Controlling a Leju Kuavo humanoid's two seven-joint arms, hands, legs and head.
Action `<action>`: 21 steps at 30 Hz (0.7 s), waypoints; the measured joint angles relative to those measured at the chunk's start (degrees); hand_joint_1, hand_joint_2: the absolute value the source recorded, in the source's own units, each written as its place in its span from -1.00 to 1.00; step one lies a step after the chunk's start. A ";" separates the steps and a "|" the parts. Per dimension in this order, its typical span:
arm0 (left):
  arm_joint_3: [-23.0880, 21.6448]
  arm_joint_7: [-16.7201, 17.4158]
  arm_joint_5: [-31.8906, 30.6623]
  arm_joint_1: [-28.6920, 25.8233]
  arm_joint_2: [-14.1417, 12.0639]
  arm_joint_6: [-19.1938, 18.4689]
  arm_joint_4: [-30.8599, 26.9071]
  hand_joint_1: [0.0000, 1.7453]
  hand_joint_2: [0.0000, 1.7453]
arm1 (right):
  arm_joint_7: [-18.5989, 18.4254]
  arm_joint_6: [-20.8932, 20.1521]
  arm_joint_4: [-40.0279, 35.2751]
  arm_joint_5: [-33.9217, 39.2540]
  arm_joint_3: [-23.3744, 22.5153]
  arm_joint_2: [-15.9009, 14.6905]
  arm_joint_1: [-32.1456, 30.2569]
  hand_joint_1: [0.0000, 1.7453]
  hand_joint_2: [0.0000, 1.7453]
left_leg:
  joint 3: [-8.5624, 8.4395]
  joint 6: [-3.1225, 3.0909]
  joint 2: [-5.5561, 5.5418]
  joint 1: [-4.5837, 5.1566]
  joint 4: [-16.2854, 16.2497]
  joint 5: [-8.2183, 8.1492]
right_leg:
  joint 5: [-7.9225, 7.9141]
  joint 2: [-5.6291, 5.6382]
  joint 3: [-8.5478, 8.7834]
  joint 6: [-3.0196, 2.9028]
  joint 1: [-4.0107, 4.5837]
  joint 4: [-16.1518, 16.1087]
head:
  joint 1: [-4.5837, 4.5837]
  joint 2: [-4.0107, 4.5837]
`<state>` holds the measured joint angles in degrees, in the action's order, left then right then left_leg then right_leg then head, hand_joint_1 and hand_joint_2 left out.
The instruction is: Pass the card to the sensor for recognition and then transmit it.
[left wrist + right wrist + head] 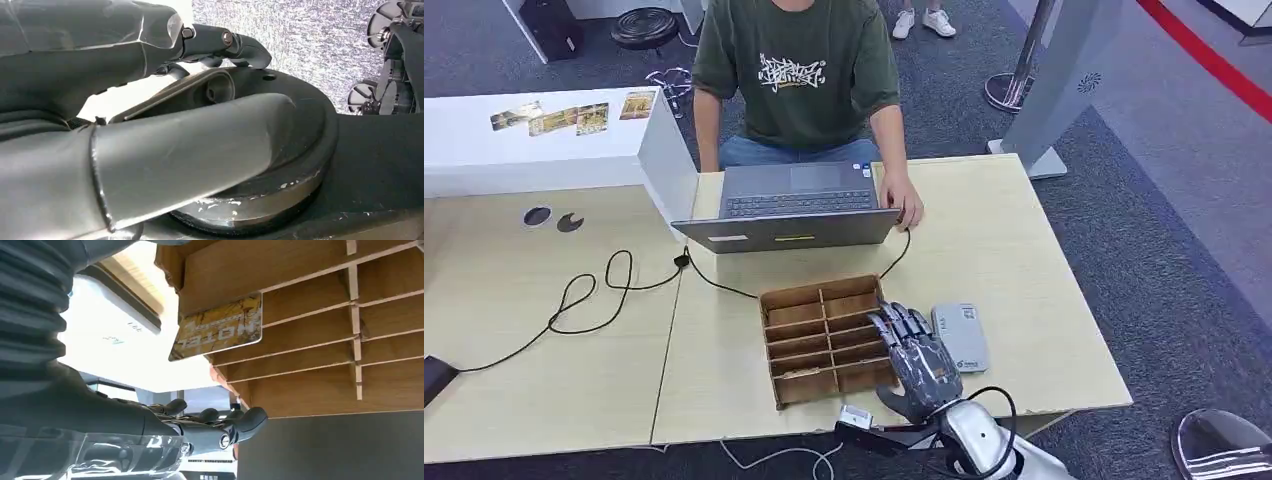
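Right robot hand (917, 362) hovers over the tabletop (1024, 260) with its fingers apart and stretched forward, holding nothing; it sits between the box (826, 338) and the sensor (961, 336), at the box's right edge. That looks like a reach for the card (218, 328), not a grasp yet. In the right wrist view the card, yellow and printed with "HOTEL", stands on edge in one slot of the wooden box, with part of it sticking out past the divider; stored this way, it leaves an edge free for fingers to pinch. The sensor, a flat grey pad, lies just beside the box on the robot's right, so a lifted card would need only a short carry to reach it. A person (799, 70) sits across the tabletop behind a laptop (789, 205), one hand on the tabletop at its corner. Left robot hand (150, 125) hangs by the robot's body; whether it is open or closed I cannot tell.
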<state>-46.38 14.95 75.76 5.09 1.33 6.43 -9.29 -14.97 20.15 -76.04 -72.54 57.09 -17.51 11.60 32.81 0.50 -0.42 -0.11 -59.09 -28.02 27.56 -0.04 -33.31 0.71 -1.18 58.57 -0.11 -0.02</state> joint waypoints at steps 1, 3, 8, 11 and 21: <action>0.00 0.00 0.04 0.00 0.00 0.00 0.00 -1.00 -1.00 | -0.07 0.00 -0.20 0.00 0.02 -0.28 0.00 -1.00 1.00 | 0.00 0.00 0.00 0.00 0.00 0.00 | 0.00 0.00 0.00 0.00 0.00 0.00 | 0.00 0.00; 0.00 -0.04 0.17 -0.01 0.00 0.00 0.00 -1.00 -1.00 | -0.13 0.00 -0.65 0.02 0.04 -0.74 -0.02 -1.00 1.00 | 0.00 0.00 0.00 0.00 0.00 0.00 | 0.00 0.00 0.00 0.00 0.00 0.00 | 0.00 0.02; 0.00 -0.07 0.33 -0.02 -0.02 0.00 0.00 -1.00 -1.00 | -0.44 -0.20 -1.57 0.04 0.04 -1.48 -0.10 -1.00 1.00 | 0.00 0.00 0.00 0.00 0.00 0.00 | 0.00 0.00 0.00 0.00 0.00 0.00 | 0.00 0.00; 0.00 -0.07 0.33 -0.02 -0.02 0.00 0.00 -1.00 -1.00 | -0.44 -0.44 -1.75 0.20 0.04 -1.55 -0.09 -1.00 1.00 | 0.00 0.00 0.00 0.00 0.00 0.00 | 0.00 0.00 0.00 0.00 0.00 0.00 | 0.00 0.00; 0.00 -0.15 0.66 -0.02 -0.02 0.00 0.00 -1.00 -1.00 | -0.44 -1.11 -1.75 0.52 0.07 -1.55 -0.08 -1.00 1.00 | 0.00 0.00 0.00 0.00 0.00 0.00 | 0.00 0.00 0.00 0.00 0.00 0.00 | 0.00 0.02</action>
<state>-46.38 14.80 76.41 5.07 1.31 6.43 -9.29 -15.41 19.04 -77.79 -72.02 57.16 -19.06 11.52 32.81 0.50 -0.42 -0.11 -59.09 -28.02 27.56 -0.04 -33.31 0.71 -1.18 58.57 -0.11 0.00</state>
